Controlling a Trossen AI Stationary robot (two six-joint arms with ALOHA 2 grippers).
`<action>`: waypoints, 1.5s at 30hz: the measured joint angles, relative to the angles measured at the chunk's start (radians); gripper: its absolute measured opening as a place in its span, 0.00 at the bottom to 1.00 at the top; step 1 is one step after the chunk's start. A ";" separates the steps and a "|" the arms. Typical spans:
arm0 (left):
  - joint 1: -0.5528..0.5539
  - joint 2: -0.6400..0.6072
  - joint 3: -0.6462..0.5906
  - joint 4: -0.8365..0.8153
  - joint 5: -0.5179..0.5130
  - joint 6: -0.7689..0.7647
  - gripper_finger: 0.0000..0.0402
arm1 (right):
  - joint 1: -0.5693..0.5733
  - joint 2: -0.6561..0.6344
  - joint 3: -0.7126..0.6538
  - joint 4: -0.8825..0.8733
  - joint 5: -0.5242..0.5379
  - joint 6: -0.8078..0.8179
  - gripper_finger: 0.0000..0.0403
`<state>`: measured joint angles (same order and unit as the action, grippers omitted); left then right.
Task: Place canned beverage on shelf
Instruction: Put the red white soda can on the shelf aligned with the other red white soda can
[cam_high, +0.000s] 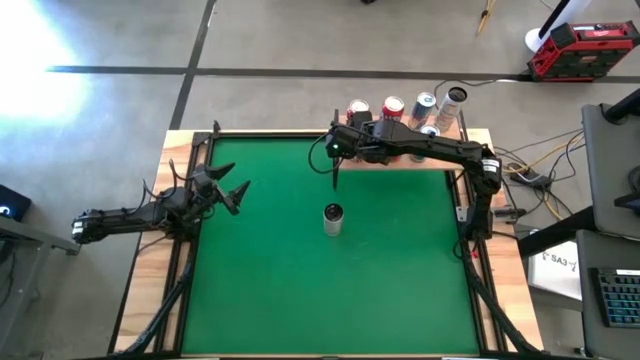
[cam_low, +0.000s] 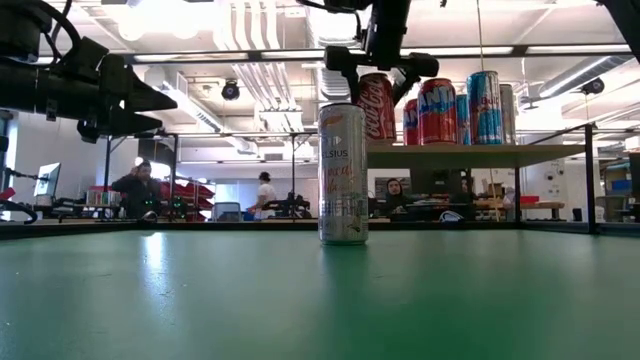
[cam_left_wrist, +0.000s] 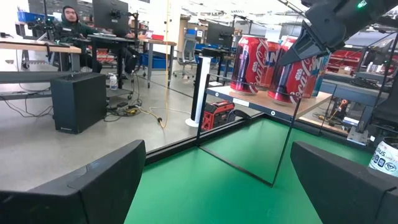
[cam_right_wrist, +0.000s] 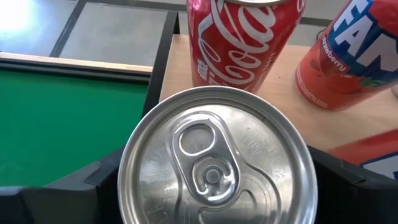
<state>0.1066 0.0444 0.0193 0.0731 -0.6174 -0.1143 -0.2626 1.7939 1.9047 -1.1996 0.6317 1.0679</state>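
**R gripper at shelf w/ can; L arm idle**

R gripper (cam_high: 348, 138) is over the front-left part of the shelf (cam_high: 425, 163), reached in from the table's right side. In the R wrist view a can (cam_right_wrist: 214, 162) with a silver lid and pull tab sits right in the gripper. It stands upright, lid facing the cam. Can't tell if the jaws are clamped on it or just beside it. In the low view the gripper comes down from above at shelf level.

On the shelf just behind that can are a Coke (cam_right_wrist: 242, 37) and, beside it, a Fanta (cam_right_wrist: 348, 56), both upright on the tan board. The high view shows more cans in a row toward the shelf's right end, incl. a blue one (cam_high: 425, 103) and a silver one (cam_high: 455, 97).

A slim can (cam_low: 342, 175) stands alone, upright, near mid-table on the green felt (cam_high: 260, 280), well apart from the shelf and both arms.

L gripper (cam_high: 240, 196) hangs over the table's left edge w/ jaws wide apart and nothing between them, pointed toward the shelf.

Bkgd: a person (cam_left_wrist: 68, 18) sits at a desk in the room beyond.
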 joint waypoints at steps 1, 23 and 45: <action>0.000 0.000 0.000 0.000 0.000 0.000 0.96 | 0.000 0.000 0.000 0.000 0.003 0.000 0.79; 0.000 0.000 0.000 0.000 0.000 0.000 0.96 | 0.000 0.008 -0.008 0.003 0.015 0.004 0.79; 0.000 0.000 0.000 0.000 0.000 0.000 0.96 | 0.000 0.007 -0.008 0.007 0.033 0.005 0.94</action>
<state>0.1066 0.0444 0.0193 0.0730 -0.6178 -0.1143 -0.2626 1.8008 1.8965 -1.1931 0.6644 1.0729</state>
